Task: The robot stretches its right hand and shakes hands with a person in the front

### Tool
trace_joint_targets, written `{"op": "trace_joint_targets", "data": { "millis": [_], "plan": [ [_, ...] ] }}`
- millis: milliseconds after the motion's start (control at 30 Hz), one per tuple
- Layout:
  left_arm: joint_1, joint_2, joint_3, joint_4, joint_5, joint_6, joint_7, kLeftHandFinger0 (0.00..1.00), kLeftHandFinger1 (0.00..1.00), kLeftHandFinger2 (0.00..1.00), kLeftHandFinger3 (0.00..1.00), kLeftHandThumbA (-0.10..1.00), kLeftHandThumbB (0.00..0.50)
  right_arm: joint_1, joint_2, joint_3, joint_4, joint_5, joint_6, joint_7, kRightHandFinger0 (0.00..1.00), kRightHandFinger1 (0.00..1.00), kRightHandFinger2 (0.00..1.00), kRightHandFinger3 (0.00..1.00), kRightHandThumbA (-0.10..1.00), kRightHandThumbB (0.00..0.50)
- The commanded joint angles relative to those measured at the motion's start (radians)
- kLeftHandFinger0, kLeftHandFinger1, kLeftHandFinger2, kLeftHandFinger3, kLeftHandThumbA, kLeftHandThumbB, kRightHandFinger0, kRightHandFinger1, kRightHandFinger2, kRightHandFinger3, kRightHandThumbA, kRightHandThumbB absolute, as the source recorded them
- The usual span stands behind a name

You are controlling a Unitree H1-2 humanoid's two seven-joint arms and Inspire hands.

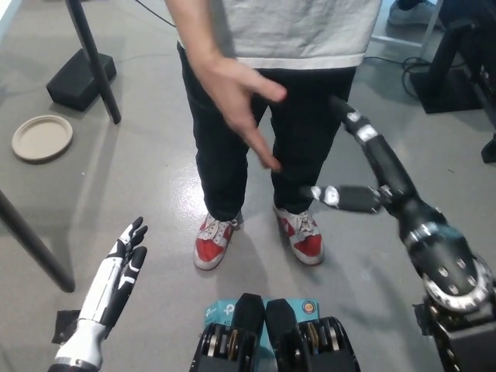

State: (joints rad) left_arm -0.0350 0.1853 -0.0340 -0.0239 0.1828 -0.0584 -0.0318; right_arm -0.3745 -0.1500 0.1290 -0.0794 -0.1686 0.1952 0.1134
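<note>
A person in a grey shirt, black trousers [225,147] and red-and-white shoes stands in front of me. Their hand [236,101] hangs open in front of their thighs, fingers pointing down, touching nothing. My black right hand [372,174] is at the right, apart from the person's hand, open with fingers spread upward and to the left. My white left hand [116,275] rests at the lower left, fingers straight and apart, holding nothing.
A beige round plate [42,138] lies on the grey floor at the left. A black stand base [80,77] and its slanted pole are at the upper left. Dark equipment and cables [457,70] sit at the upper right.
</note>
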Motion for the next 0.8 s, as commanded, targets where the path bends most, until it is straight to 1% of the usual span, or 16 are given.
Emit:
{"op": "trace_joint_targets", "data": {
  "millis": [0, 33, 67, 133, 200, 233, 267, 300, 367, 400, 433, 533, 600, 633, 667, 767],
  "plan": [
    [-0.012, 0.015, 0.008, -0.016, 0.006, -0.016, 0.002, 1.0, 1.0, 1.0, 1.0, 1.0, 0.039, 0.066, -0.017, -0.051, -0.038, 0.069, -0.098, 0.004, 1.0, 1.0, 1.0, 1.0, 1.0, 0.47],
    [-0.01, 0.013, 0.01, -0.009, 0.001, -0.028, 0.004, 1.0, 1.0, 1.0, 1.0, 1.0, 0.039, 0.094, -0.018, -0.067, -0.037, 0.092, -0.096, 0.01, 1.0, 1.0, 1.0, 1.0, 0.98, 0.453],
    [-0.007, 0.012, 0.011, -0.006, -0.009, -0.038, 0.002, 1.0, 1.0, 1.0, 1.0, 1.0, 0.03, 0.118, -0.02, -0.078, -0.022, 0.106, -0.12, 0.014, 1.0, 1.0, 1.0, 1.0, 0.96, 0.417],
    [-0.001, 0.007, 0.012, -0.001, -0.022, -0.042, -0.002, 1.0, 1.0, 1.0, 1.0, 1.0, 0.042, 0.154, -0.017, -0.099, 0.043, 0.13, -0.185, 0.016, 1.0, 1.0, 1.0, 1.0, 0.94, 0.382],
    [0.006, 0.002, 0.013, 0.003, -0.028, -0.048, 0.001, 1.0, 1.0, 1.0, 1.0, 1.0, 0.044, 0.168, -0.011, -0.111, 0.083, 0.15, -0.197, 0.022, 1.0, 1.0, 1.0, 1.0, 0.94, 0.392],
    [0.01, 0.002, 0.015, 0.002, -0.032, -0.046, 0.001, 1.0, 1.0, 1.0, 1.0, 1.0, 0.043, 0.18, -0.007, -0.107, 0.11, 0.132, -0.202, 0.013, 1.0, 1.0, 1.0, 1.0, 0.96, 0.396],
    [0.014, 0.003, 0.013, 0.002, -0.03, -0.05, 0.001, 1.0, 1.0, 1.0, 1.0, 1.0, 0.036, 0.186, -0.006, -0.104, 0.117, 0.125, -0.203, 0.013, 1.0, 1.0, 1.0, 1.0, 0.97, 0.396],
    [0.017, 0.006, 0.008, 0.005, -0.015, -0.067, 0.006, 1.0, 1.0, 1.0, 1.0, 1.0, 0.028, 0.193, -0.002, -0.105, 0.129, 0.136, -0.212, 0.019, 1.0, 1.0, 1.0, 1.0, 0.98, 0.389],
    [0.021, 0.004, 0.005, 0.011, -0.014, -0.081, 0.008, 1.0, 1.0, 1.0, 1.0, 1.0, 0.033, 0.209, 0.0, -0.109, 0.137, 0.157, -0.219, 0.03, 1.0, 1.0, 1.0, 1.0, 0.97, 0.354],
    [0.022, 0.002, 0.005, 0.012, -0.017, -0.083, 0.007, 1.0, 1.0, 1.0, 1.0, 1.0, 0.033, 0.213, -0.001, -0.11, 0.14, 0.157, -0.223, 0.03, 1.0, 1.0, 1.0, 1.0, 0.97, 0.35],
    [0.024, 0.003, 0.004, 0.01, -0.018, -0.08, 0.005, 1.0, 1.0, 1.0, 1.0, 1.0, 0.025, 0.223, -0.006, -0.103, 0.141, 0.144, -0.228, 0.03, 1.0, 1.0, 1.0, 1.0, 1.0, 0.329],
    [0.025, 0.002, 0.009, 0.004, -0.022, -0.071, 0.006, 1.0, 1.0, 1.0, 1.0, 1.0, 0.02, 0.227, -0.003, -0.1, 0.164, 0.152, -0.246, 0.033, 1.0, 1.0, 1.0, 1.0, 1.0, 0.343],
    [0.025, 0.002, 0.011, -0.004, -0.022, -0.064, 0.005, 1.0, 1.0, 1.0, 1.0, 1.0, 0.021, 0.223, 0.001, -0.102, 0.177, 0.163, -0.258, 0.037, 1.0, 1.0, 1.0, 1.0, 1.0, 0.339],
    [0.024, 0.004, 0.012, -0.001, -0.019, -0.072, 0.008, 1.0, 1.0, 1.0, 1.0, 1.0, 0.032, 0.221, 0.005, -0.101, 0.19, 0.161, -0.271, 0.034, 1.0, 1.0, 1.0, 1.0, 1.0, 0.365],
    [0.024, 0.005, 0.011, -0.002, -0.015, -0.074, 0.009, 1.0, 1.0, 1.0, 1.0, 1.0, 0.032, 0.221, 0.005, -0.101, 0.192, 0.162, -0.276, 0.034, 1.0, 1.0, 1.0, 1.0, 1.0, 0.356],
    [0.021, 0.008, 0.009, -0.005, -0.007, -0.067, 0.007, 1.0, 1.0, 1.0, 1.0, 1.0, 0.041, 0.218, 0.005, -0.1, 0.202, 0.163, -0.294, 0.035, 1.0, 1.0, 1.0, 1.0, 1.0, 0.36]
  ]
}}
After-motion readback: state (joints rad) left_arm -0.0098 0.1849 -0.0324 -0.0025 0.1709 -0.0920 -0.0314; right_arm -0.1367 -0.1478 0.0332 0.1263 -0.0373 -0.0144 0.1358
